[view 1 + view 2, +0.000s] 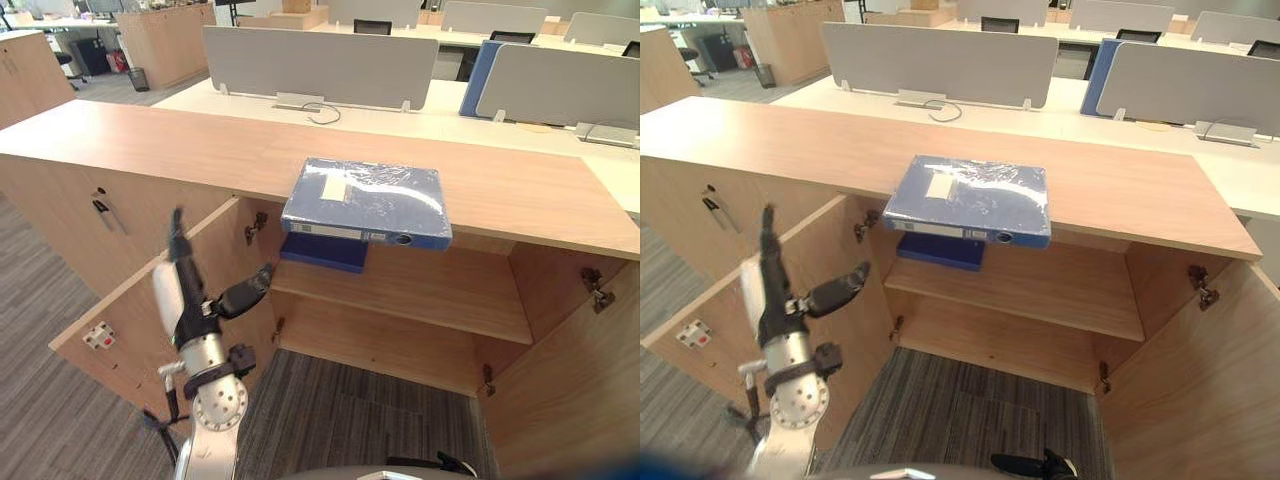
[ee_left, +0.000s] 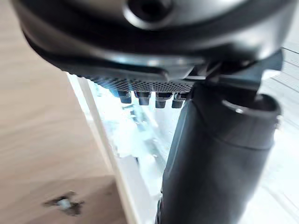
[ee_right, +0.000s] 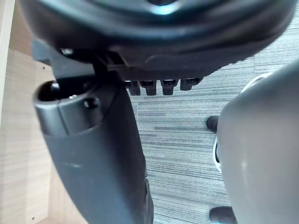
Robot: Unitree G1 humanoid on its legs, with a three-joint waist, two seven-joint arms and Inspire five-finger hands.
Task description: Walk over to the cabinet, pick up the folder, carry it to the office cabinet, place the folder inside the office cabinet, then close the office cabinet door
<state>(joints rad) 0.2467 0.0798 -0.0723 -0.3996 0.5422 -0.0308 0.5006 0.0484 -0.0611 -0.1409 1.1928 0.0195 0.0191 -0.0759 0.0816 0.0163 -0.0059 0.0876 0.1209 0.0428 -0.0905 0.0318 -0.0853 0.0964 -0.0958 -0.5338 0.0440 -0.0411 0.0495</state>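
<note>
**Blue folder lies on the cabinet top, both doors open**

A long wooden office cabinet (image 1: 150, 150) stands across the view. Behind it are pale tables (image 1: 440, 100) with grey screens (image 1: 320, 65), and in front of it is grey carpet (image 1: 350, 400). Both doors of one compartment stand open: the left door (image 1: 120, 300) swings out toward the robot's left and the right door (image 1: 570, 390) toward its right. Inside the compartment there is one wooden shelf (image 1: 430, 290).

The folder (image 1: 370, 200) is blue and has a shiny wrapping. It lies flat on the cabinet top, above the open compartment, and its spine hangs a little over the front edge. No hand touches it. A second, darker blue flat thing (image 1: 325, 252) lies on the left end of the shelf, just under the folder.

The left hand (image 1: 192, 310) is raised in front of the left door, with its fingers straight up and its thumb spread toward the compartment. It holds nothing. In the right wrist view the right hand (image 3: 93, 140) hangs over the carpet, relaxed, with nothing in it.
</note>
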